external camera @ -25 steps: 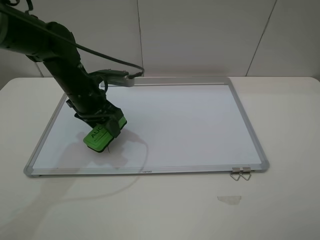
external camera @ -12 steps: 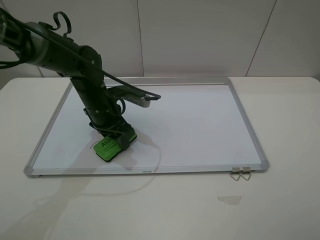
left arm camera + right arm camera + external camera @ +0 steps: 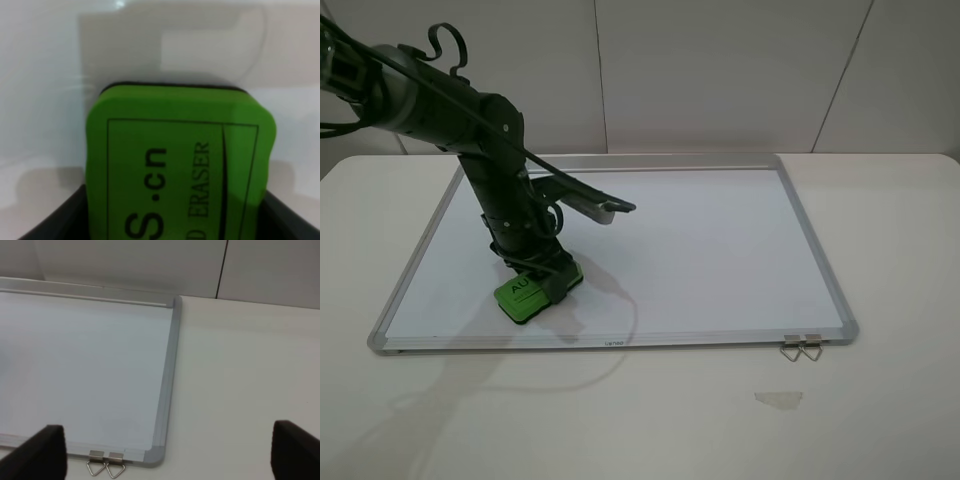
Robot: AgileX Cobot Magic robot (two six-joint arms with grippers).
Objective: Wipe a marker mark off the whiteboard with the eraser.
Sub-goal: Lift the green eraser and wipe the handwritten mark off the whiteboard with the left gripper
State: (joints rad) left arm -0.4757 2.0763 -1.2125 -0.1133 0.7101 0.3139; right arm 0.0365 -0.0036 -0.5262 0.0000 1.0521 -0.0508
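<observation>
The bright green eraser (image 3: 523, 294) lies flat on the whiteboard (image 3: 700, 250) near its front left corner. My left gripper (image 3: 546, 271) is shut on the eraser's rear end, coming down from above. In the left wrist view the eraser (image 3: 175, 165) fills the frame, with a dark finger (image 3: 60, 222) on each side and white board (image 3: 45, 75) beyond it. No marker mark shows in any view; the board under the eraser is hidden. In the right wrist view my right gripper (image 3: 167, 452) stands open in the air, facing the board's right side from a distance, holding nothing.
Two metal binder clips (image 3: 801, 348) hang off the board's front right edge and also show in the right wrist view (image 3: 105, 466). A small clear scrap (image 3: 778, 398) lies on the white table in front. The left arm's cable (image 3: 605, 355) casts a faint shadow over the front frame.
The eraser came down flat onto the board, went slightly right, then slid back left. A short dark arc seen just left of it half a second ago no longer shows.
</observation>
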